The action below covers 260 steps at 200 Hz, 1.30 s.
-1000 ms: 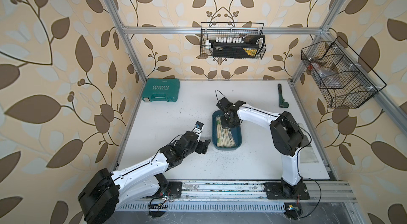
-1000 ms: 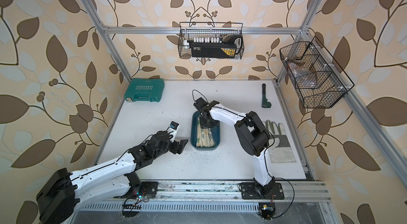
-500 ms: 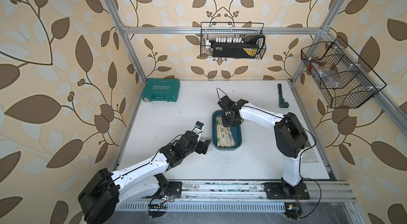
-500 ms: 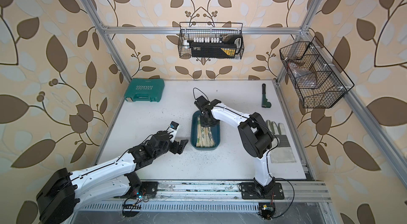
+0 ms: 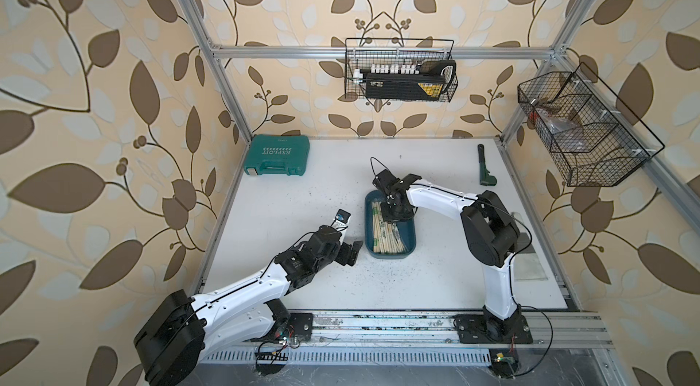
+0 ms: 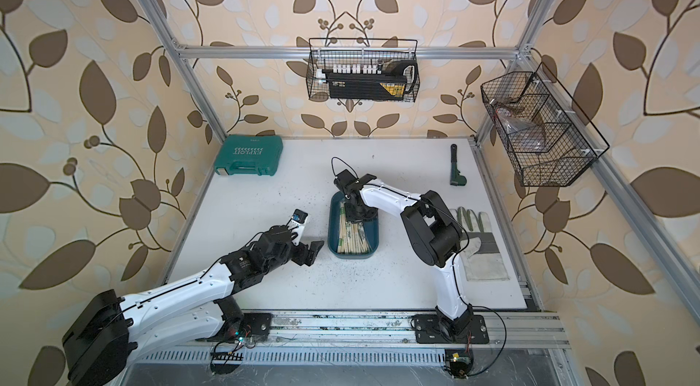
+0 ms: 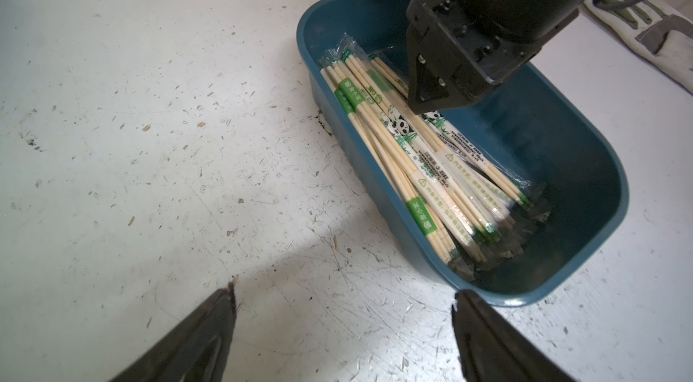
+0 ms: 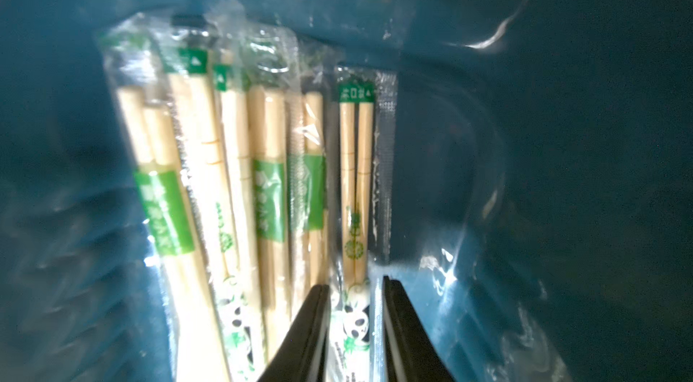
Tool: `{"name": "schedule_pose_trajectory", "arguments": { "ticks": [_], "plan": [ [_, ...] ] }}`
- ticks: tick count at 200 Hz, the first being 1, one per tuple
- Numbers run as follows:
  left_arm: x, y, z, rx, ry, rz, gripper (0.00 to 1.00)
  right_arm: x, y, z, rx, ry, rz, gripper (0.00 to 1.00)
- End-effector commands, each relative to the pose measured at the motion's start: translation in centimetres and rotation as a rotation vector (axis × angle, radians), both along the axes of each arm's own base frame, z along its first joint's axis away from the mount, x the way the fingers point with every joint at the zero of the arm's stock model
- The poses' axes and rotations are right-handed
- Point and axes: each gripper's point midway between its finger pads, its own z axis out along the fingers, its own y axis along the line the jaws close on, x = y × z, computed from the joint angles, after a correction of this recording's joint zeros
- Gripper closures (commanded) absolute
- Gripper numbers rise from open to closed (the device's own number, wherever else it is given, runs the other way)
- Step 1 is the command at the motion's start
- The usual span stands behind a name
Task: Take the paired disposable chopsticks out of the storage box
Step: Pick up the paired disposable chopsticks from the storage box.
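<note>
Paired disposable chopsticks [image 7: 412, 158] heaped in storage box [image 7: 543, 128], table [image 5: 303, 194] centre. Right gripper [image 8: 354, 286] straddling panda-printed pair, jaws slightly parted; left gripper [image 7: 343, 290] spread wide beside box. Risks pinching only slick sleeve, dropping pair.

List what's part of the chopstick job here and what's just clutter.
Job:
- paired disposable chopsticks
- storage box holding them
- right gripper, straddling one panda-sleeve pair
- left gripper, open beside the box

Lying about:
- EXPLOIT tool case
- work glove
- green-handled tool
- wire baskets
</note>
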Motion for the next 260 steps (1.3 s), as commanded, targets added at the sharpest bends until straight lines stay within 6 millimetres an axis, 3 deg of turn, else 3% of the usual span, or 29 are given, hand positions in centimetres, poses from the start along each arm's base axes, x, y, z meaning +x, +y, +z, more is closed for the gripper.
{"name": "schedule_pose_trajectory", "arguments": {
  "ticks": [1, 60, 84, 122, 151, 182, 220, 260],
  "plan": [
    [0.6, -0.9, 2.1, -0.039, -0.04, -0.021, 0.06, 0.5, -0.2, -0.7, -0.023, -0.001, -0.01, 0.72],
    [0.5, -1.0, 2.1, -0.042, -0.041, -0.023, 0.05, 0.6, -0.5, -2.4, -0.059, 0.018, -0.013, 0.71],
    [0.5, -1.0, 2.1, -0.04, -0.038, -0.024, 0.05, 0.3, 0.3, -2.8, -0.024, 0.04, -0.009, 0.6],
    [0.6, -1.0, 2.1, -0.039, -0.04, -0.024, 0.05, 0.3, 0.6, -2.6, 0.003, 0.04, -0.013, 0.56],
    [0.6, -1.1, 2.0, -0.036, -0.038, -0.025, 0.05, 0.5, 0.1, -2.2, -0.018, 0.019, -0.014, 0.74],
    [0.6, -1.0, 2.0, -0.035, -0.037, -0.025, 0.05, 0.1, 0.0, -3.4, -0.015, 0.052, -0.015, 0.94],
    [0.6, -1.0, 2.1, -0.034, -0.041, -0.024, 0.05, 0.1, -0.1, -3.2, -0.008, 0.05, -0.017, 1.0],
    [0.6, -1.0, 2.0, -0.032, -0.039, -0.023, 0.05, 0.3, 0.5, -0.8, 0.038, 0.02, -0.008, 1.0]
  ]
}}
